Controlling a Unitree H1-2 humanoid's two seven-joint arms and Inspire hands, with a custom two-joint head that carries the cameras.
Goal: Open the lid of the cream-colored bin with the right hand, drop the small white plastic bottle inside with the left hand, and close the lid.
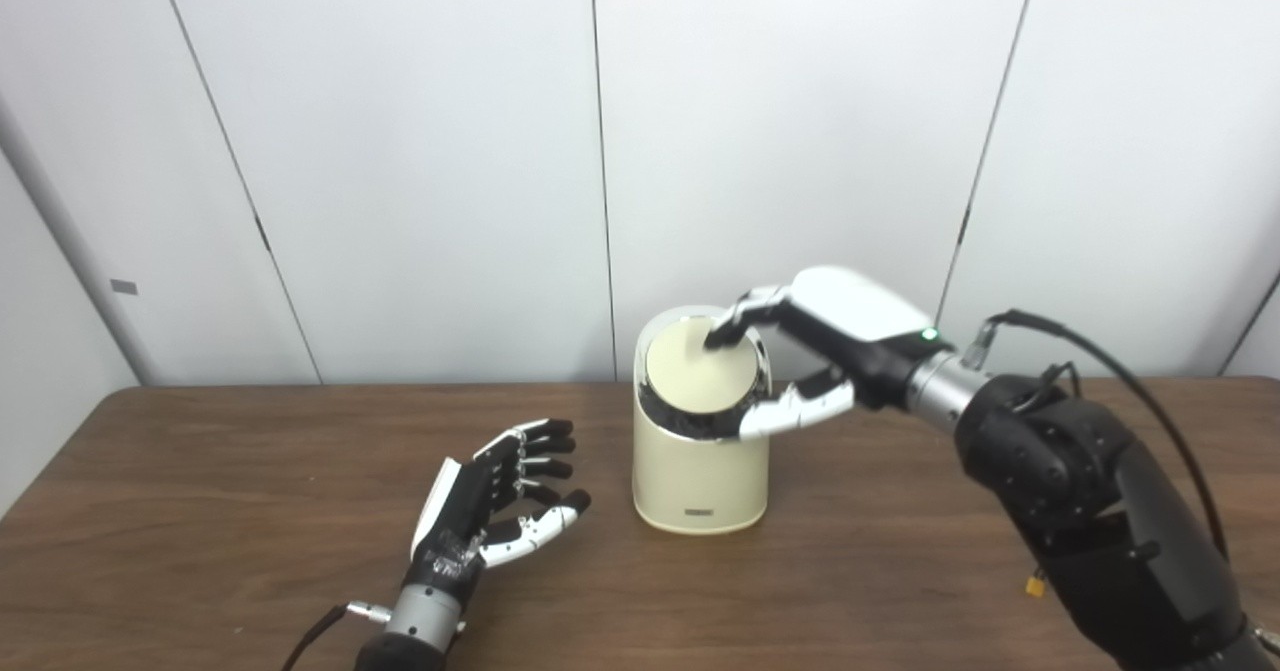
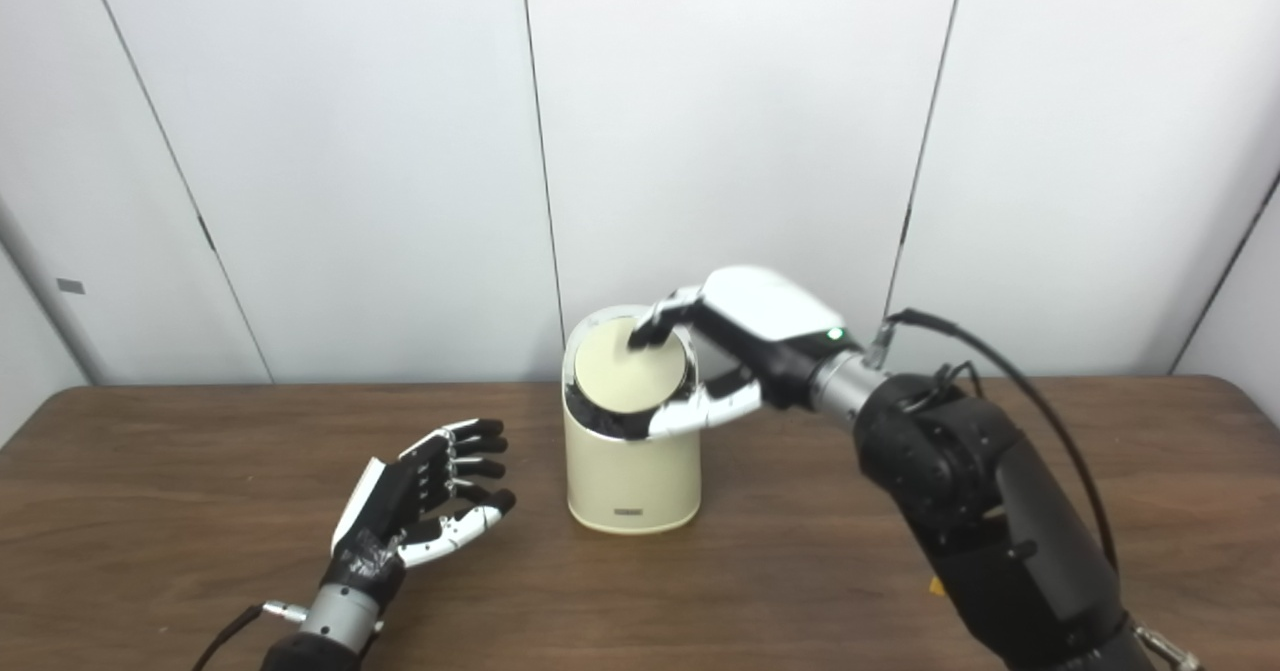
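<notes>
I am looking at a dark brown wooden table (image 1: 250,511) with a visible grain, which is running across the whole lower part of my view and ending at a rounded back edge against the wall. Behind it, a wall of large white panels (image 1: 400,151) is filling the upper part of both views, with thin dark seams (image 1: 600,151) slanting between the panels. Soft, even light is falling on the panels and the tabletop, and a small grey tag (image 1: 124,287) is sitting on the far left panel.
</notes>
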